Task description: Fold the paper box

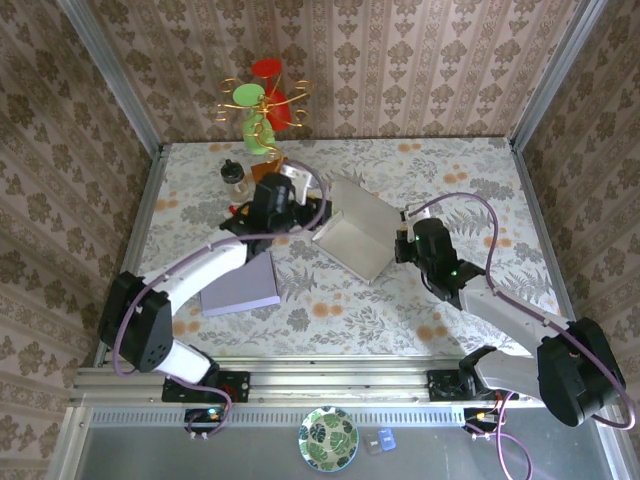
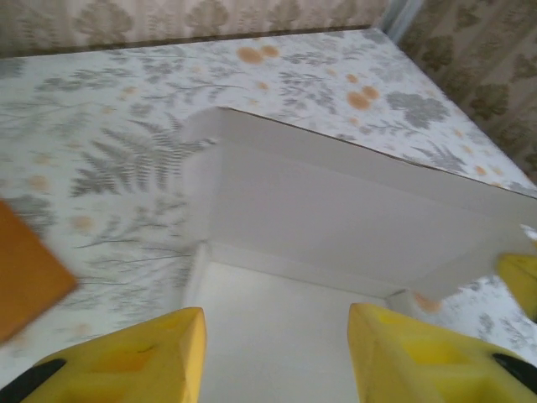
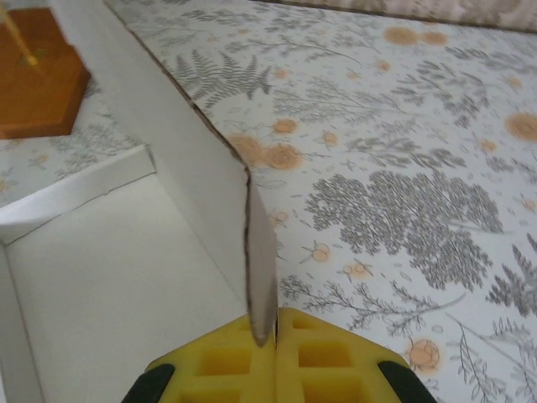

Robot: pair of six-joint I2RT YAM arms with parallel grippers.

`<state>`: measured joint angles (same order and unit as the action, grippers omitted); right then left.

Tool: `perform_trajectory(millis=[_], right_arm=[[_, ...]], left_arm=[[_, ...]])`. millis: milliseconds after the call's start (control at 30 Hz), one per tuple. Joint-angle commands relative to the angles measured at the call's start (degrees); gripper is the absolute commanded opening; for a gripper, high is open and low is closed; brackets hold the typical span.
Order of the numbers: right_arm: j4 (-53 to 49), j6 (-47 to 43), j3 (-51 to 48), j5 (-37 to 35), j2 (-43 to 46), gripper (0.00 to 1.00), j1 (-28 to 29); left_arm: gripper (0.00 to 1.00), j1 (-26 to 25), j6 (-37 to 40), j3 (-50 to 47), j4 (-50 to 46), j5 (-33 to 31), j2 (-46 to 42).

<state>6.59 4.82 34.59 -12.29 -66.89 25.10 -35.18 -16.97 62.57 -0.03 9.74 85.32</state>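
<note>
Lying mid-table, the box [image 1: 355, 235] is seen half-formed, white, with its walls raised above the flowered table [image 1: 450, 170]. One wall edge is clamped by the right gripper [image 3: 275, 336], its fingers pressed together on the card (the wall runs straight into the seam between the yellow pads). The left gripper [image 2: 277, 357] is held over the opposite side of the box with its jaws apart. Only the box floor is seen through the gap, and nothing is pinched there. A purple pad [image 1: 242, 285] is laid flat just left of the box. A wooden base [image 3: 38, 80] is set beyond the box, apart from it.
</note>
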Motion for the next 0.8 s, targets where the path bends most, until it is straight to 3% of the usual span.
perform_trajectory(millis=[0,133,300,767], right_arm=[[-5.6,-10.6,3.0,8.4,-0.1,0.0,-2.3],[-9.8,-15.8,5.3,19.5,-0.9,0.0,-8.5],[-13.8,-21.2,8.9,28.1,-4.3,0.0,-12.5],[-15.8,-24.4,14.1,32.5,-11.1,0.0,-16.0]], left_arm=[[0.5,4.6,6.9,5.3,-11.7,4.5,2.2],[0.53,7.3,12.9,11.0,-14.4,9.7,6.7],[0.53,8.0,19.7,17.1,-15.3,16.6,13.6],[0.56,8.6,21.2,25.6,-9.1,20.5,27.6]])
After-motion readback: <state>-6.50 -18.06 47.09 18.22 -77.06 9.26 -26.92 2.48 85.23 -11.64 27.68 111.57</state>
